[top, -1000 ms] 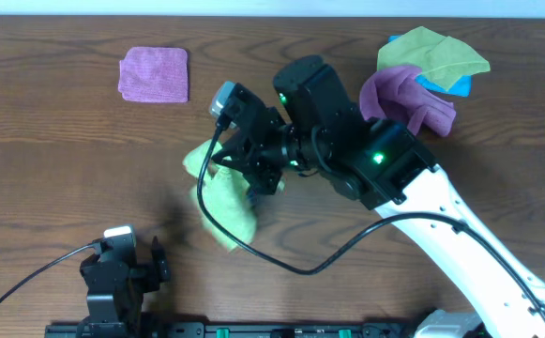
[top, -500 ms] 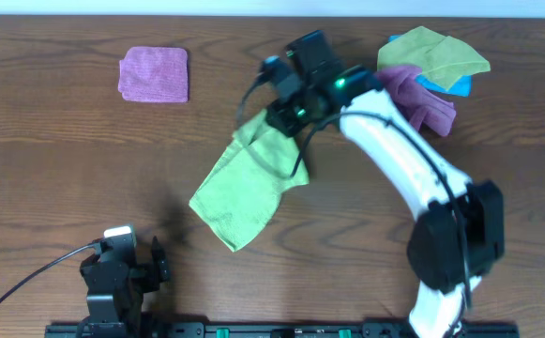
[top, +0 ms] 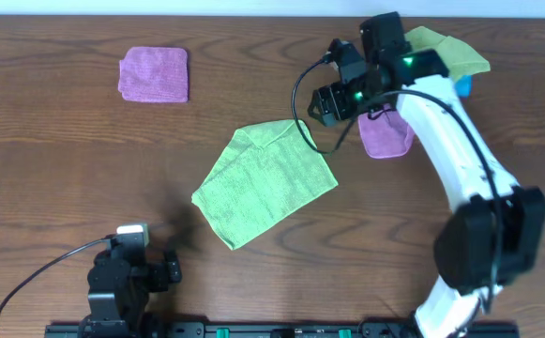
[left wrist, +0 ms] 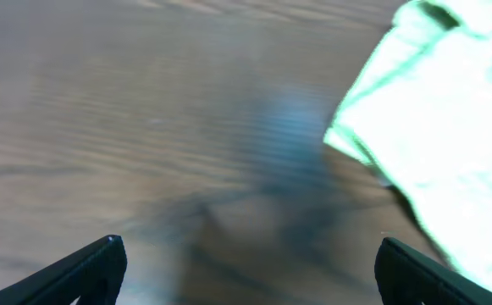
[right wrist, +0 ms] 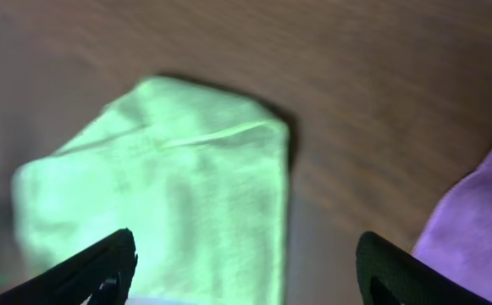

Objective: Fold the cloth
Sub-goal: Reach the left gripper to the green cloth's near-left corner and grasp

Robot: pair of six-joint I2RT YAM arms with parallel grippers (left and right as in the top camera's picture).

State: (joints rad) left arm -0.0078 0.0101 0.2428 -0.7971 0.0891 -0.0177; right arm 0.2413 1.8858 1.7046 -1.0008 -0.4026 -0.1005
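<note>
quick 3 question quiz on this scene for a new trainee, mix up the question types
1. True or false: the right gripper is clamped on the lime-green cloth.
2. How many purple cloths lie on the table? A one, B two, C three.
3. Fill in: the left gripper holds ____.
Key: 1 false, it is open and off the cloth; 2 B; 3 nothing.

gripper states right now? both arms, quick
Left gripper: open, holding nothing.
Right gripper: open, holding nothing; the cloth lies below it.
</note>
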